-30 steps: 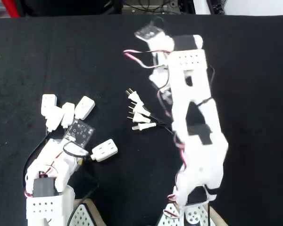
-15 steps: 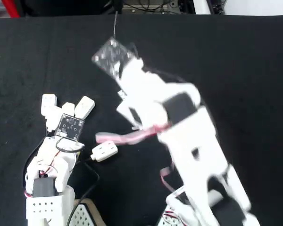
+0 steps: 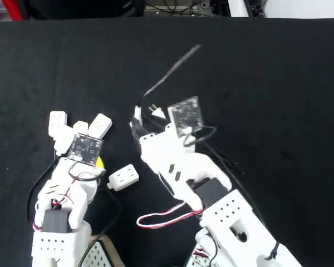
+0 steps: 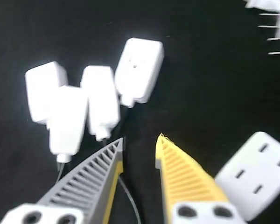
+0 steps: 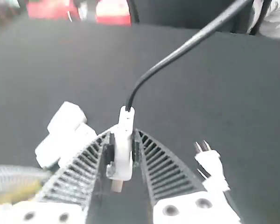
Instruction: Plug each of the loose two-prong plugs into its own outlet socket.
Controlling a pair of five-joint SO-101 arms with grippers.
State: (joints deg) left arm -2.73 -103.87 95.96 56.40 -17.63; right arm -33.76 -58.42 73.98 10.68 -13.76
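My right gripper [image 5: 123, 136] is shut on a white two-prong plug [image 5: 121, 156], and the plug's black cable [image 5: 186, 44] rises away from it. In the high view this gripper [image 3: 137, 121] hangs over the middle of the table, the cable [image 3: 172, 71] trailing toward the far side. Another loose plug [image 5: 210, 163] lies beside it, near more plugs [image 3: 156, 113]. Several white outlet sockets [image 3: 80, 128] are clustered at the left, and one socket [image 3: 123, 177] lies apart. My left gripper [image 4: 140, 140] is nearly shut just short of the cluster [image 4: 139, 70], holding nothing.
A black cloth [image 3: 278, 100] covers the table, with open room on its right and far side. A red and white wire loop [image 3: 164, 214] hangs off the right arm. Thin black cords run from the sockets under the left arm [image 3: 64, 194].
The right arm swung from the far middle across to the left and back toward the near side, and now holds a plug with its cable lifted. The left arm edged toward the socket cluster.
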